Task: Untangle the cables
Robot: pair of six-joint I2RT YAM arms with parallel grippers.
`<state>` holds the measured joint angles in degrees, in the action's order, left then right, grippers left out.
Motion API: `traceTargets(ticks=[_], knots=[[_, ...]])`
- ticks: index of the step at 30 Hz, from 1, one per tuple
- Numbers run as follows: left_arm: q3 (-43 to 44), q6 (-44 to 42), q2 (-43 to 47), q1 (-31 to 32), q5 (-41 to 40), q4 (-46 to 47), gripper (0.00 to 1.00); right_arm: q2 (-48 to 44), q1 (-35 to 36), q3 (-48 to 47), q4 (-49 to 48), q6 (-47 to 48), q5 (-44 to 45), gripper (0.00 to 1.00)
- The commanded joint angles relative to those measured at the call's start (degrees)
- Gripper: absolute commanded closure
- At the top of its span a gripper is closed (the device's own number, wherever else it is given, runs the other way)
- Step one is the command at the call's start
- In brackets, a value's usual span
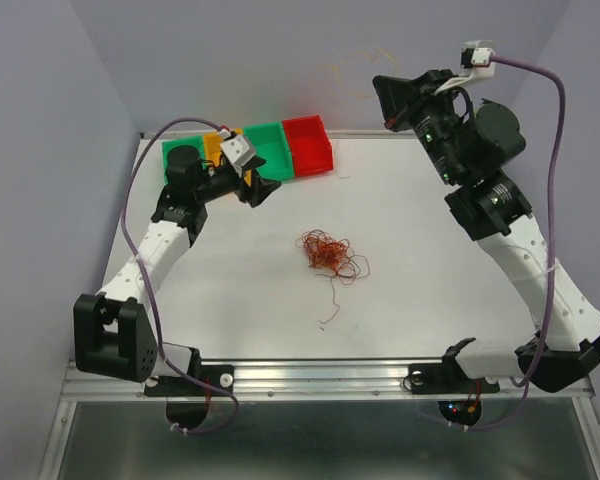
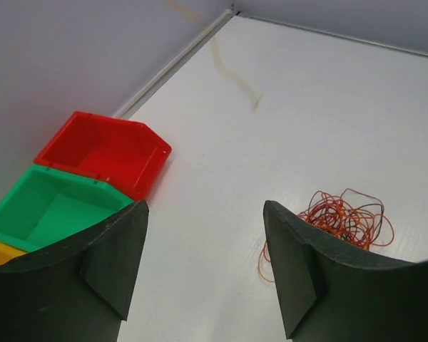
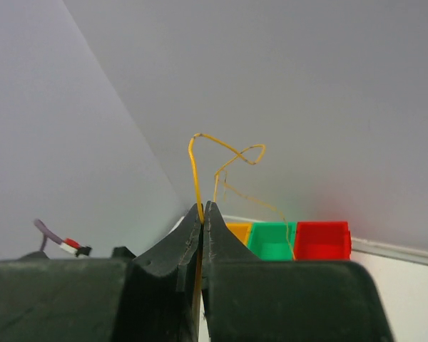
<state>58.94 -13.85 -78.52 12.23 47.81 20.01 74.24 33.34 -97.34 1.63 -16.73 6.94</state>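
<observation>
At the left, the left gripper [image 2: 205,208] is hovering over the white table [image 1: 430,300] with its two black fingers [image 2: 114,263] standing wide apart and nothing between them. It is sitting just in front of a row of four small bins at the table's far edge. A green bin is lying furthest left, the orange-yellow bin and another green bin [image 1: 270,148] are sitting in the middle, and the red bin [image 1: 308,145] is standing at the right end.

Toward the middle of the table, the tangle of cables [image 1: 330,253] is lying as a loose knot of thin red, orange and dark wires. It is resting well apart from the bins and from both arms. One loose strand [image 1: 330,303] is trailing out of the knot toward the near edge.

At the right, the right gripper [image 3: 203,208] is raised high above the table's far right part, against the back wall. Its fingers are pressing together on a single yellow wire [image 3: 194,167]. The wire is rising out of the fingertips, curling over in a loop and drooping down on the side of the bins.
</observation>
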Motion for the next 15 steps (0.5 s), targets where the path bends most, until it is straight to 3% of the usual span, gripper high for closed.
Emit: traceTargets(ticks=[1, 9, 15], knots=[[0.4, 0.92, 6.44, -1.06, 8.7, 1.16, 0.23, -0.41, 0.05, 4.51, -6.63, -2.07, -4.56, 1.0], [-2.69, 0.23, 14.62, -1.95, 0.19, 4.25, 0.18, 7.4, 0.05, 6.63, -8.75, -4.79, -11.06, 1.0], [-0.06, -4.95, 16.65, -1.95, -2.55, -1.1, 0.12, 11.1, 0.58, 9.01, -9.8, -6.21, -16.07, 0.99]])
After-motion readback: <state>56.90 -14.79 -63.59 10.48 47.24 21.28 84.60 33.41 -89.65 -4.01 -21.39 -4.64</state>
